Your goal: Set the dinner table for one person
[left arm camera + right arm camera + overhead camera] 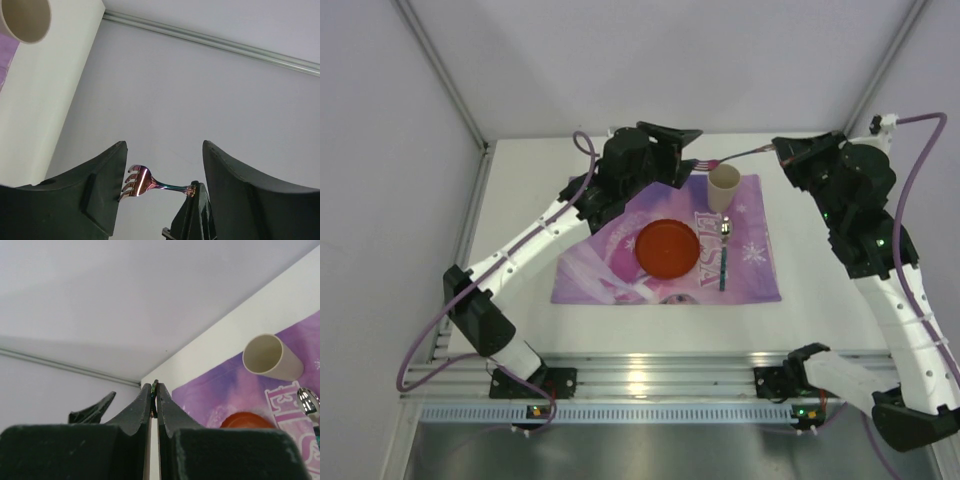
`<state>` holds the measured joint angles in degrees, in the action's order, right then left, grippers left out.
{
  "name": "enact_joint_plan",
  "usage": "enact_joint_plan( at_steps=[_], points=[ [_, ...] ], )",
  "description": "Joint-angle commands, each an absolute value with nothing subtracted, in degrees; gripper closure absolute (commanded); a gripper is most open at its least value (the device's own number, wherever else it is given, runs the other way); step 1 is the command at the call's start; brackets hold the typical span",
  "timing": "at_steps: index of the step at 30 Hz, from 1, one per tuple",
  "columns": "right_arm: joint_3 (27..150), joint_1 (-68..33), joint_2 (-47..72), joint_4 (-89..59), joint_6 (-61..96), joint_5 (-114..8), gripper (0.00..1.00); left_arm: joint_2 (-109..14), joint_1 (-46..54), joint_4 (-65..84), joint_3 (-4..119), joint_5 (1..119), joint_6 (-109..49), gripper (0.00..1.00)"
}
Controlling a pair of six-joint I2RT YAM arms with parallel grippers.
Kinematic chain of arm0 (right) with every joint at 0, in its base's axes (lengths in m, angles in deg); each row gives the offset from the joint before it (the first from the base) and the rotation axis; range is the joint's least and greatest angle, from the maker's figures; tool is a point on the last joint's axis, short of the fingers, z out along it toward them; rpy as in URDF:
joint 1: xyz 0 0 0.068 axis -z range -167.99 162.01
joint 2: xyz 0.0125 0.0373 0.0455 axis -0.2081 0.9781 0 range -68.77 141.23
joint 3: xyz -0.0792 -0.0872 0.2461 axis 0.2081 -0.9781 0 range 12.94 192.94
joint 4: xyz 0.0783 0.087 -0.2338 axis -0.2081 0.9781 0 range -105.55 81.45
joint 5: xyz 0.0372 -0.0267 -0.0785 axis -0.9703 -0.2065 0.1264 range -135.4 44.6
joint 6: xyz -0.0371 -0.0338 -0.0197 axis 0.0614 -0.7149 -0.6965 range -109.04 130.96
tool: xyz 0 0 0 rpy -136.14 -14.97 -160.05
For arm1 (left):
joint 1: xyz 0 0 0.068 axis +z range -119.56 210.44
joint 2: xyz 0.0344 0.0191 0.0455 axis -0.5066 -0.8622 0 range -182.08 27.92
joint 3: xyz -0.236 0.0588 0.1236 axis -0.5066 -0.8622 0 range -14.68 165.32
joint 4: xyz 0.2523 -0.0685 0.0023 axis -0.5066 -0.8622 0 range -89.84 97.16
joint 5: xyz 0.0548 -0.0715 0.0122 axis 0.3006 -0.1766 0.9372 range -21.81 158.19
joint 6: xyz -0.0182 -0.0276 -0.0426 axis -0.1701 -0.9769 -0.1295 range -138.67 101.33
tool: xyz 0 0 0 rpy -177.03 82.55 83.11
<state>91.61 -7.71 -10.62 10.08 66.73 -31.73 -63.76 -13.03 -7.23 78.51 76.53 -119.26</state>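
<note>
My right pincer [155, 390] is clamped on the handle end of an iridescent fork [142, 181], which the right wrist view shows only as a thin strip edge-on between the fingers. The fork is held in the air, and its tines reach into my left pincer [164, 145]. That pincer's jaws stand wide apart around the tines. The tines sit close to one finger, but I cannot tell whether they touch it.

From above, both pincers meet over the far part of the table [520, 220]. The table is a large, plain white, smooth rectangle with a silver aluminium rail [640, 385] along its near edge, where my arms are bolted. A purple snowflake placemat [610, 270] lies on the table. A cream cup [724, 187] stands at the placemat's far edge, just below the fork. A red plate [667, 247] sits mid-mat, with a spoon [724, 250] just to its right.
</note>
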Motion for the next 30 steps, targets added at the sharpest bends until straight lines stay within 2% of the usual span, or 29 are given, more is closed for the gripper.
enact_joint_plan(
  at_steps=[1, 2, 7, 12, 17, 20, 21, 22, 23, 24, 26, 27, 30],
  points=[
    [91.43, -7.94, -11.82, 7.74, 66.33, -29.67, 1.00, -63.75, -14.30, -3.91, 81.21, 74.43, -120.80, 0.34],
    [91.25, -7.94, -11.91, 7.22, 66.42, -29.58, 1.00, -63.75, -14.39, -3.91, 80.95, 74.17, -120.62, 0.40],
    [91.16, -8.03, -11.29, 6.86, 67.56, -29.49, 1.00, -62.96, -14.56, -6.55, 80.51, 73.29, -119.83, 0.58],
    [90.99, -8.46, -10.76, 5.99, 68.18, -29.49, 1.00, -63.83, -14.56, -10.40, 82.43, 72.76, -117.55, 0.99],
    [89.58, -9.08, -11.03, 5.37, 68.35, -29.57, 1.00, -65.24, -14.56, -14.63, 85.51, 71.01, -113.17, 1.00],
    [92.11, -8.91, -8.75, 6.67, 64.15, -36.14, 0.98, -67.43, -13.08, -15.77, 89.88, 66.73, -104.24, 1.00],
    [94.22, -8.99, -7.96, 7.30, 63.44, -37.47, 0.62, -70.22, -12.37, -19.17, 92.00, 61.48, -101.05, 1.00],
    [94.85, -8.99, -7.43, 7.74, 62.12, -38.62, 0.41, -71.73, -10.54, -21.73, 96.37, 58.21, -94.23, 1.00],
    [95.38, -8.99, -7.60, 8.87, 61.50, -38.89, 0.11, -73.23, -9.56, -25.23, 98.33, 55.56, -90.86, 1.00],
    [96.25, -8.99, -8.38, 9.32, 60.80, -38.89, 0.01, -75.42, -8.68, -32.05, 99.91, 51.62, -87.61, 1.00],
    [98.01, -8.29, -9.00, 12.81, 57.13, -38.11, 0.00, -76.66, -5.17, -39.03, 102.90, 48.52, -77.27, 1.00],
    [100.45, -8.20, -9.36, 14.75, 55.19, -37.49, 0.00, -77.71, -3.77, -47.77, 104.22, 47.81, -73.29, 1.00],
    [103.63, -7.76, -11.46, 23.54, 48.15, -33.28, 0.00, -79.13, 1.86, -59.60, 109.16, 50.88, -58.69, 1.00]
  ],
)
